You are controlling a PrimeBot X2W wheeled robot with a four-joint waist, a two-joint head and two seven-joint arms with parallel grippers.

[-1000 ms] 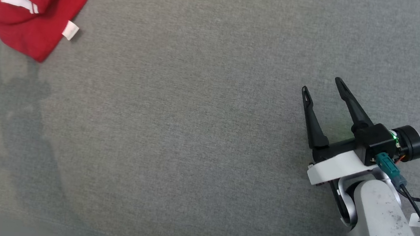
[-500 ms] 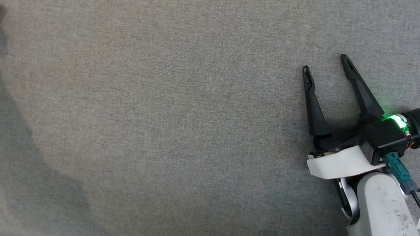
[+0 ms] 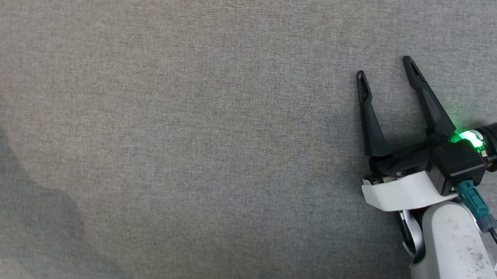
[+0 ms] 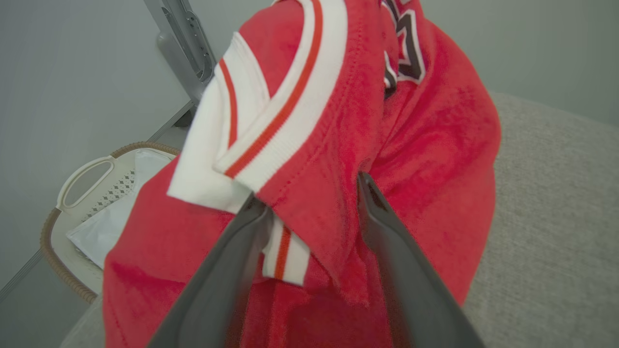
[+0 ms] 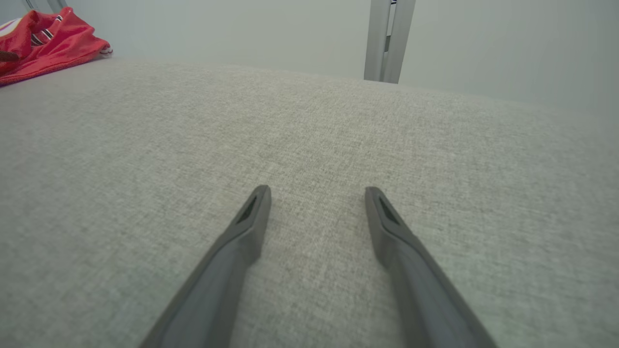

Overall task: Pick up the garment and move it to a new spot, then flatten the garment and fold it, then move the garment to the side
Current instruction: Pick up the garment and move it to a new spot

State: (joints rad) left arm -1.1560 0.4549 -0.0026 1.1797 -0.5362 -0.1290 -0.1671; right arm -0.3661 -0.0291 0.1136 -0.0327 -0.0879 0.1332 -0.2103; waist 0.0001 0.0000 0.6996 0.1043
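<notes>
Sprawling grey surface [image 3: 185, 129], garment [image 4: 435, 145], pale wall [image 5: 242, 34]

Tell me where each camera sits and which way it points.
Head view: on the head, facing down at the grey cloth surface; shows the right tool and pale forearm.
Left wrist view: on the left wrist, along the left tool, fingers straddling the red garment.
Right wrist view: on the right wrist, low over the surface, along its open fingers.
Shared: both wrist views show the garment.

One red garment [image 4: 435, 145], one basket [image 4: 113, 186] (pale, brown-rimmed), one grey fabric surface [image 3: 188, 106].
</notes>
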